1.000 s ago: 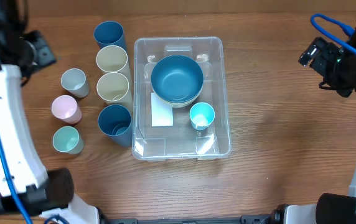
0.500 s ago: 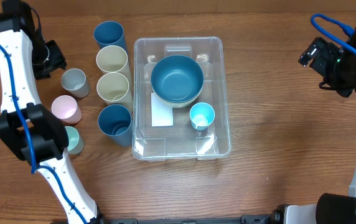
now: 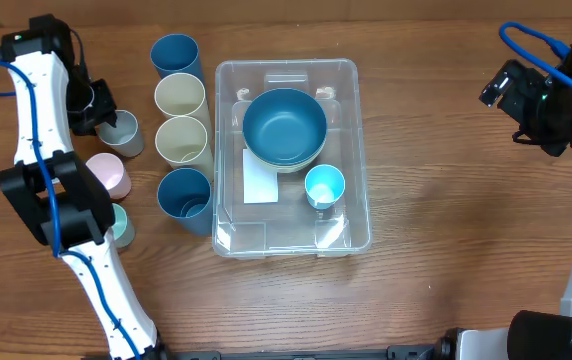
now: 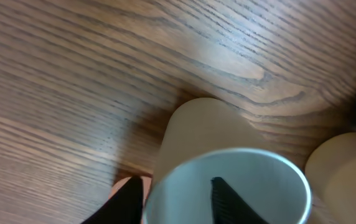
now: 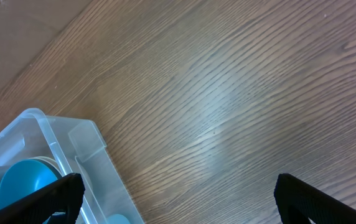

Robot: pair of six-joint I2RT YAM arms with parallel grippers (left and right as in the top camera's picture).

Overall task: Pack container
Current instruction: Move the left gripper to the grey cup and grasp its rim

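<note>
The container (image 3: 363,150) is a large clear bin at the table's middle. It holds a blue bowl (image 3: 284,126), a light blue cup (image 3: 324,186) and a white label (image 3: 259,180) on its base. My left gripper (image 3: 101,108) is open at the grey cup (image 3: 121,132), left of the container. In the left wrist view the gripper (image 4: 177,182) straddles the cup's rim (image 4: 246,155), one finger inside and one outside. My right gripper (image 3: 501,90) is open and empty at the far right; in the right wrist view (image 5: 178,186) it hangs over bare wood beside the container's corner (image 5: 53,134).
Left of the container stands a column of cups: blue (image 3: 174,55), cream (image 3: 180,96), cream (image 3: 182,139), blue (image 3: 185,195). A pink cup (image 3: 109,175) and a pale green cup (image 3: 121,225), partly behind my left arm, stand further left.
My left arm has swung in from the table's left edge and brought its gripper down over the grey cup's rim. The right arm and the container's contents have not moved.
</note>
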